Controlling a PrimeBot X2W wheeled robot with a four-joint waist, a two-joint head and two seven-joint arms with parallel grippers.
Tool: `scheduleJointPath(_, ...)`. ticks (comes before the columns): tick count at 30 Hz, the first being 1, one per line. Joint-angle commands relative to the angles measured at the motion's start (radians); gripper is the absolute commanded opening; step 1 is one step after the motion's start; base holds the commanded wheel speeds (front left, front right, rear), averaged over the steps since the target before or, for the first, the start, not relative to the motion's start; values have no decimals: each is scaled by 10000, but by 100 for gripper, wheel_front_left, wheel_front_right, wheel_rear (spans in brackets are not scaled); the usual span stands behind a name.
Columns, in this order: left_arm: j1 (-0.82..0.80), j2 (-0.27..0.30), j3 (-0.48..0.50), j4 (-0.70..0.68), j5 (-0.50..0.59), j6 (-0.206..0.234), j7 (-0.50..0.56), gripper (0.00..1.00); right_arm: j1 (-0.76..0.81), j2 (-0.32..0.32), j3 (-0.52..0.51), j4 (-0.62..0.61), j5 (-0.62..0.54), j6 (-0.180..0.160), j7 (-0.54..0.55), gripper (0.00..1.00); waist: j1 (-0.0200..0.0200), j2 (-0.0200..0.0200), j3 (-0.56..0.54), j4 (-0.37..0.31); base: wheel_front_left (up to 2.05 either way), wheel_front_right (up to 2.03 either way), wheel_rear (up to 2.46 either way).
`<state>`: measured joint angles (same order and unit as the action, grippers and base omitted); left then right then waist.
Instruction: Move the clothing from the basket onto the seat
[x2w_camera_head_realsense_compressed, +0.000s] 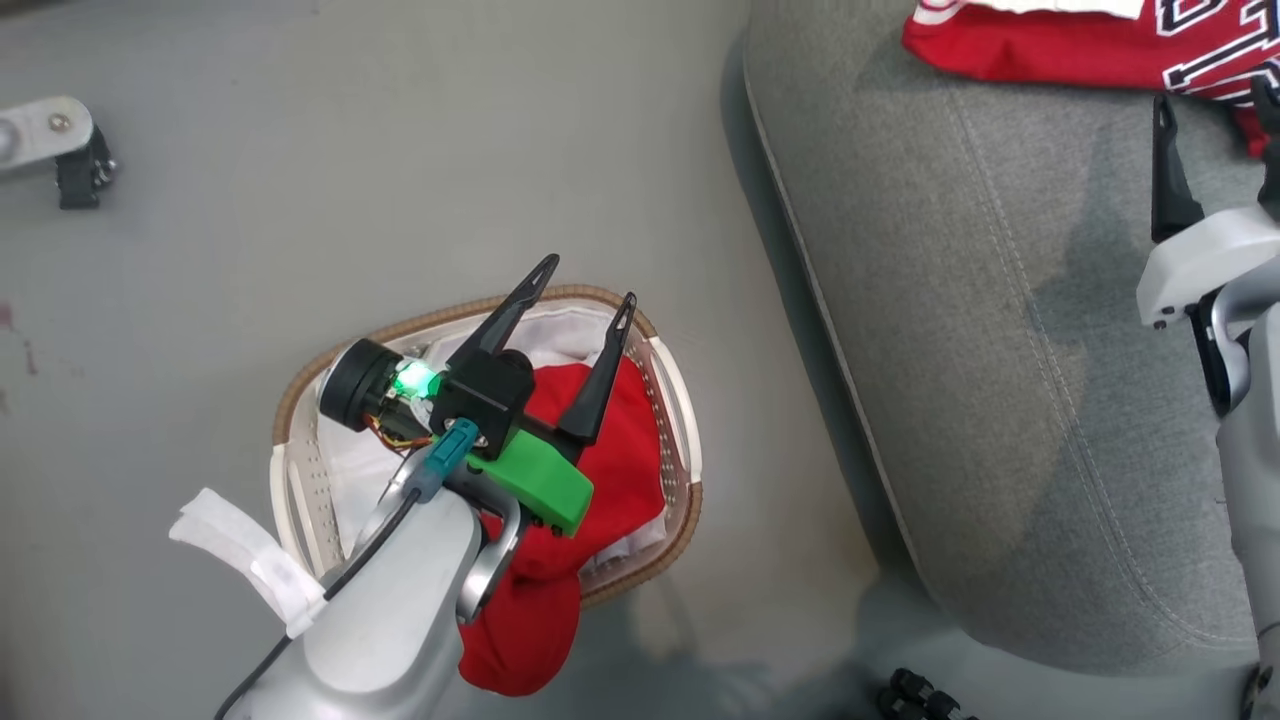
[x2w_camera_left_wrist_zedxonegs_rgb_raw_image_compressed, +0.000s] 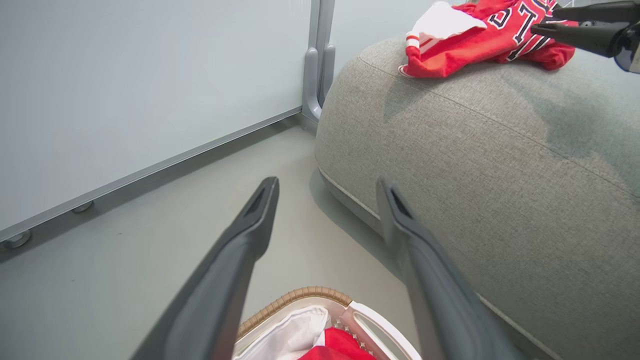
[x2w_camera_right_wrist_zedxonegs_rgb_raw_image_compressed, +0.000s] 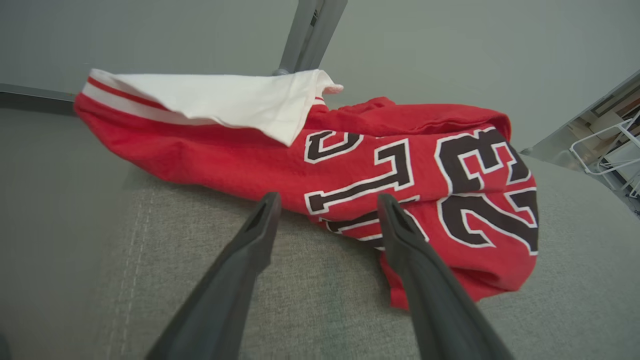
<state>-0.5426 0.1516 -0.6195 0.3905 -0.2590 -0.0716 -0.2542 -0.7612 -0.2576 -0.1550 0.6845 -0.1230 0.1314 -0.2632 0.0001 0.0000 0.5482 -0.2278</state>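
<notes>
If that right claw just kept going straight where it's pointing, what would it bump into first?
Most likely the red jersey, lying on the grey seat just ahead of the open right gripper; how near is hard to judge.

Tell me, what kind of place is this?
Probably an indoor test room staged as a living room: a grey sofa, a laundry basket on bare grey floor, a plain partition panel on feet.

Silver arm (x2w_camera_head_realsense_compressed: 390, 610), black left gripper (x2w_camera_head_realsense_compressed: 589, 280)
</notes>
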Motion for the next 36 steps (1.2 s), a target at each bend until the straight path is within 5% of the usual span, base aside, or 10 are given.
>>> scheduleJointPath(1, 188, -9, 51, 46, -119, 26, -55, 100, 216, -27, 38, -130, 30, -14, -22, 100, -1, 0, -473, 122, 0, 0, 0)
scheduleJointPath(13, 815, -425, 960, -28, -473, 101, -114, 100, 718, 66, 382, -1046, 111, -14, -23, 100, -1, 0, -2386, 841, 0, 0, 0)
scheduleJointPath(36, 3885, -855, 4226, -177, -250, -1, -106, 100, 3643, 1975, 898, -1839, 1266, -14, -23, 100, -1, 0, -4596, 2349, 0, 0, 0)
